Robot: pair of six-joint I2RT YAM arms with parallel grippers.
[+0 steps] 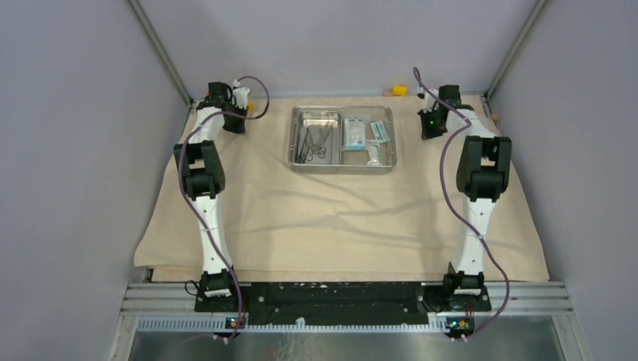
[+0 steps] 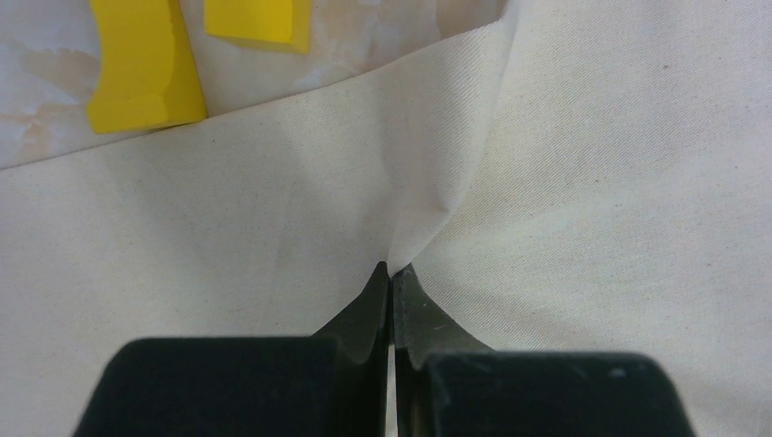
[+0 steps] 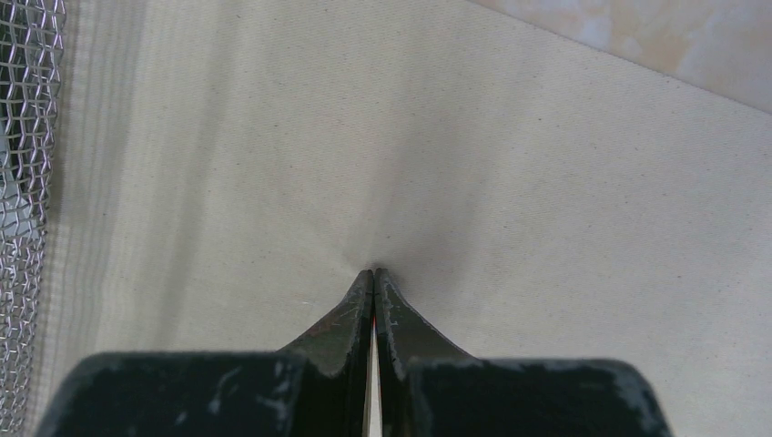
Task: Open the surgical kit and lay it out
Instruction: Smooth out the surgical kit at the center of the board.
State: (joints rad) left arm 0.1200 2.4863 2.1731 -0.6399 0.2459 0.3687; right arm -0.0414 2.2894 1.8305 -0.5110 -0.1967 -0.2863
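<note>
Though overhead the tray point(image 1: 342, 169) sits on the cloth point(image 1: 338, 218), only wrist views show left gripper point(image 2: 391, 269) and right gripper point(image 3: 374, 270) clenched on it.

You have on the bench: one cloth wrap point(image 1: 338, 218), one steel tray point(image 1: 293, 139), two claws, left point(image 2: 391, 269) and right point(image 3: 373, 270), and three yellow blocks point(image 2: 141, 64) point(image 2: 255, 23) point(image 1: 399, 90).

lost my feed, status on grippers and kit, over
Left gripper shut, pinching cloth, far-left corner. Right gripper shut on cloth, far right. Tray uncovered, tools and packets inside. Yellow blocks by left gripper, off cloth.
</note>
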